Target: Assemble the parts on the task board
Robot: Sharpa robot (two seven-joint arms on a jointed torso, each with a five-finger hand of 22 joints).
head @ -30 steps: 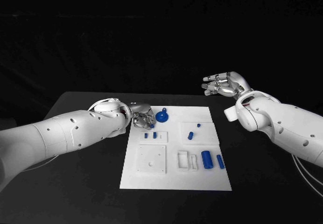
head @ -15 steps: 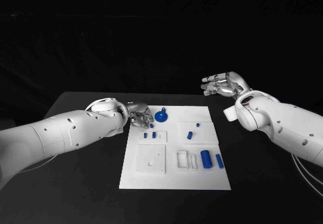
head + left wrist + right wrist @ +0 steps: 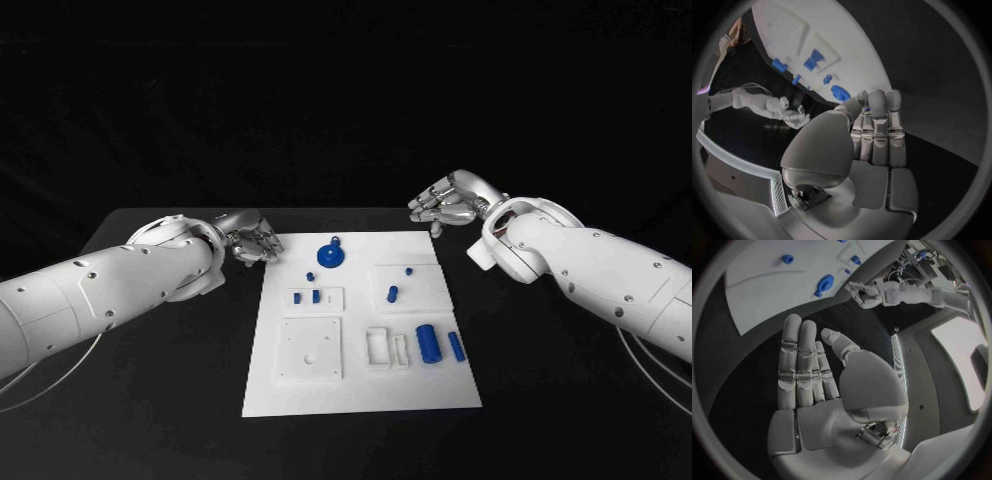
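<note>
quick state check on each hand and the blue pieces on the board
left robot hand: fingers curled, holding nothing, beside the board's far left corner
right robot hand: open, fingers straight, holding nothing
round blue part: resting on the task board, untouched
large blue cylinder: lying flat on the board

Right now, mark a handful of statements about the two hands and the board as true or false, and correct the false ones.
1. The left hand holds a blue part. False: it holds nothing and sits off the task board's far left corner, its fingers curled in the left wrist view.
2. The right hand holds nothing. True.
3. A round blue part with a small stem lies near the board's far edge. True.
4. The right hand rests on the board. False: it is beyond the board's far right corner, apart from it.
5. Two long blue cylinders lie side by side on the board's right half. True.
</note>
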